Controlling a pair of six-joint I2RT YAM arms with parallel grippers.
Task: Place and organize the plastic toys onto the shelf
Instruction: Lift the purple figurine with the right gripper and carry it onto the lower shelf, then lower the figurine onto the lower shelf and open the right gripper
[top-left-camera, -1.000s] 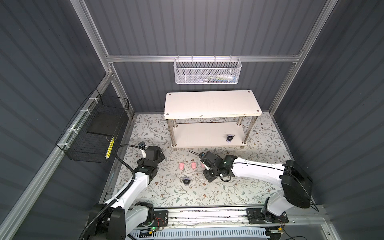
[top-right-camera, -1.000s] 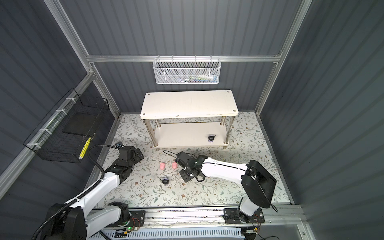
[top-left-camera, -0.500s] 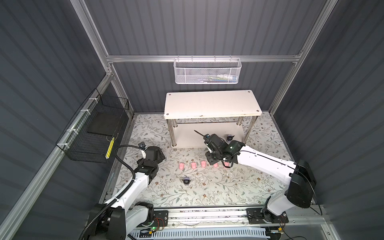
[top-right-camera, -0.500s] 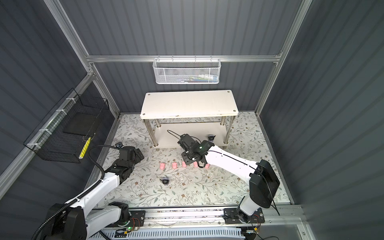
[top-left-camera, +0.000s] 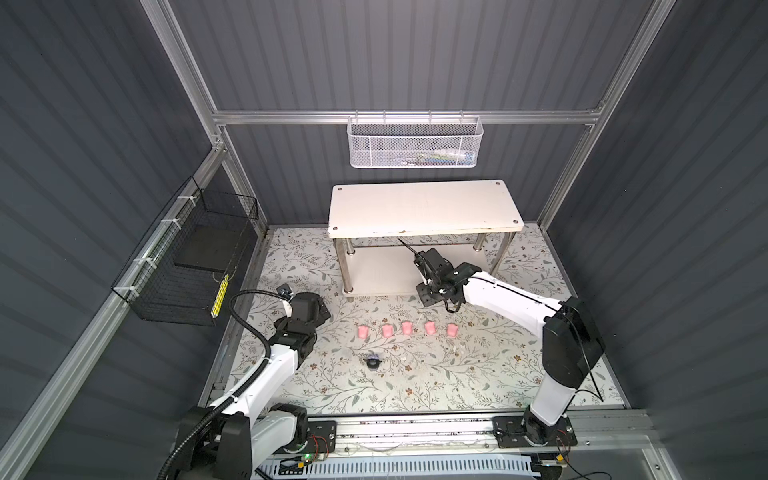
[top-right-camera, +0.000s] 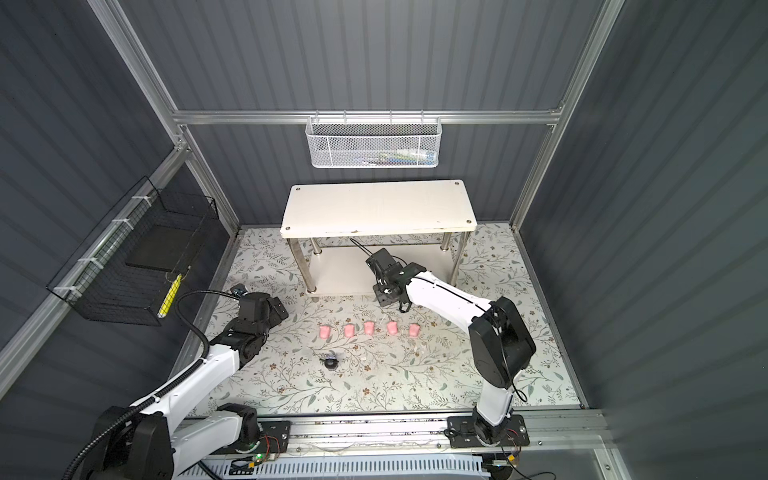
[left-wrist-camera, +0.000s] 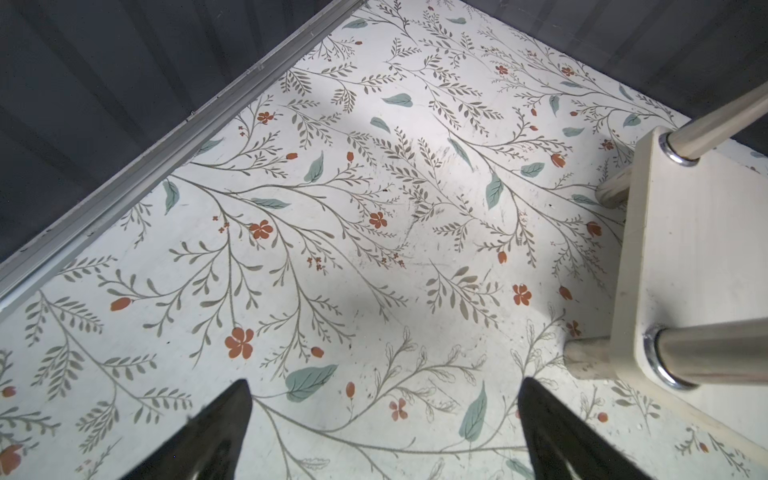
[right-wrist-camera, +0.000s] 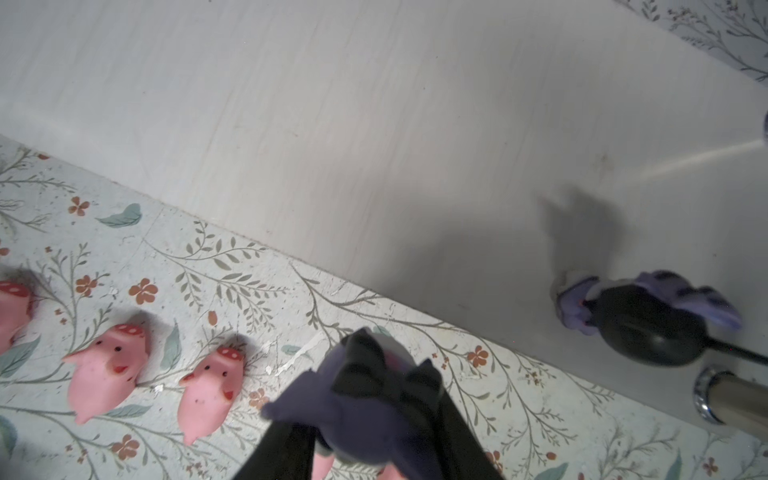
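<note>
The white two-tier shelf (top-left-camera: 424, 208) (top-right-camera: 376, 205) stands at the back of the mat. My right gripper (top-left-camera: 428, 292) (top-right-camera: 384, 297) (right-wrist-camera: 370, 419) hovers at the front edge of the lower tier (right-wrist-camera: 374, 145), shut on a black-and-lavender toy (right-wrist-camera: 353, 411). A second black-and-lavender toy (right-wrist-camera: 648, 320) stands on that tier. Several pink pig toys (top-left-camera: 407, 328) (top-right-camera: 368, 327) (right-wrist-camera: 104, 370) lie in a row on the mat. A third dark toy (top-left-camera: 372, 361) (top-right-camera: 331, 361) sits in front of them. My left gripper (top-left-camera: 309, 309) (top-right-camera: 270, 309) (left-wrist-camera: 384, 424) is open and empty over bare mat, left of the shelf.
A white mesh basket (top-left-camera: 414, 143) hangs on the back rail. A black wire basket (top-left-camera: 187, 257) hangs on the left wall. A metal shelf leg (right-wrist-camera: 731, 399) stands close to my right gripper, and the shelf's corner legs (left-wrist-camera: 706, 353) are near my left gripper.
My right gripper has lifted away from the row of pink toys and moved back to the shelf's lower tier, carrying the dark toy. The left arm has stayed still.
</note>
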